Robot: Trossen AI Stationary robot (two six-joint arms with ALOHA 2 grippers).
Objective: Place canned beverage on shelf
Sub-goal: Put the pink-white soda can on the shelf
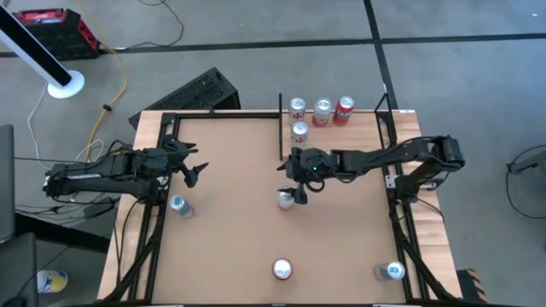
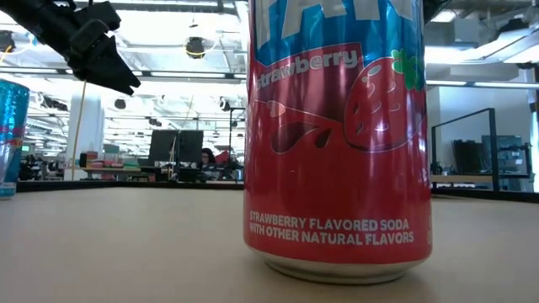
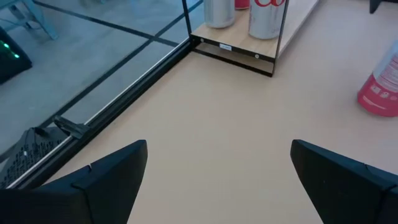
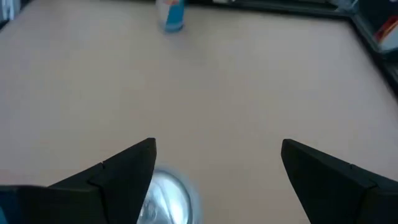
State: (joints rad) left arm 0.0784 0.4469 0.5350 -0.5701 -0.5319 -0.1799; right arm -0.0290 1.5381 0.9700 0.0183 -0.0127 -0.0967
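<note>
The right gripper (image 1: 294,193) hovers with fingers (image 4: 112,177) spread wide, empty, just above a silver-topped can (image 1: 286,199) standing mid-table (its lid shows between the jaws in the right wrist view). The left gripper (image 1: 194,170), equally wide open, waits over the table's left side near a blue can (image 1: 178,205). Four cans already stand on the shelf (image 1: 401,119) at the far edge.

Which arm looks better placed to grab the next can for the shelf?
The right one, probably. Its open gripper hovers right beside the can in mid-table, near the shelf. The left gripper, also open, sits at the table's left side, further from its nearest can.
</note>
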